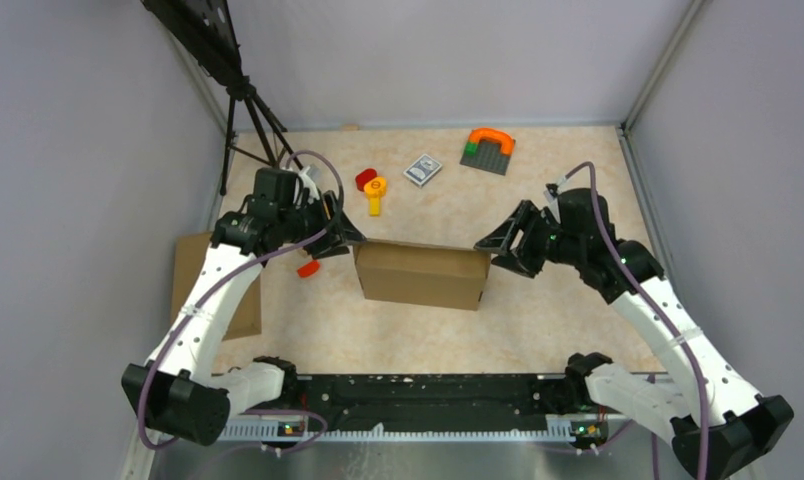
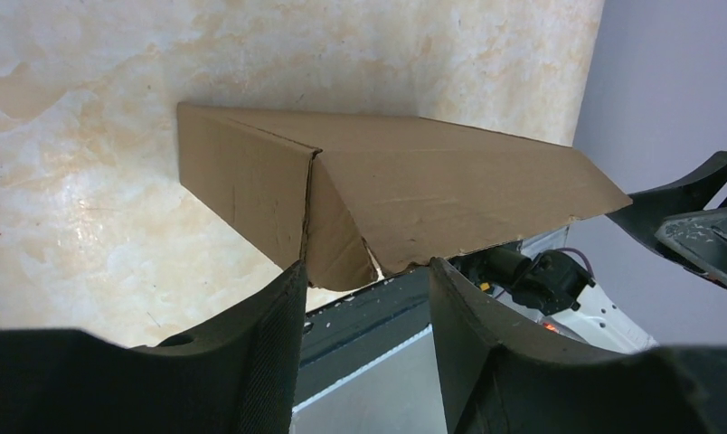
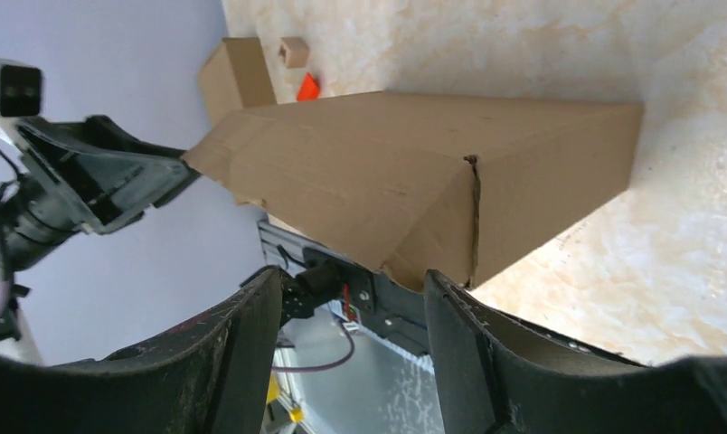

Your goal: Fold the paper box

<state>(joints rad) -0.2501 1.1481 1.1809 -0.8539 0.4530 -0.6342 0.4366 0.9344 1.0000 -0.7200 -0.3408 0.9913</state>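
Note:
The brown paper box (image 1: pixel 421 274) stands in the middle of the table as a long block with its lid flap still partly open. My left gripper (image 1: pixel 350 234) is open at its left end, and my right gripper (image 1: pixel 490 247) is open at its right end. In the left wrist view the box (image 2: pixel 405 194) lies just ahead of my open left gripper (image 2: pixel 367 271), with its end flap folded inward and one fingertip (image 2: pixel 287 289) at its corner edge. In the right wrist view the box (image 3: pixel 387 181) lies ahead of my open right gripper (image 3: pixel 351 280), end flap folded in. Nothing is gripped.
A flat cardboard sheet (image 1: pixel 186 270) lies at the left. An orange piece (image 1: pixel 308 268) sits by the box's left end. At the back are a red-and-yellow toy (image 1: pixel 372 188), a small card (image 1: pixel 423 169), a grey plate with an orange arch (image 1: pixel 489 148) and a tripod (image 1: pixel 250 110).

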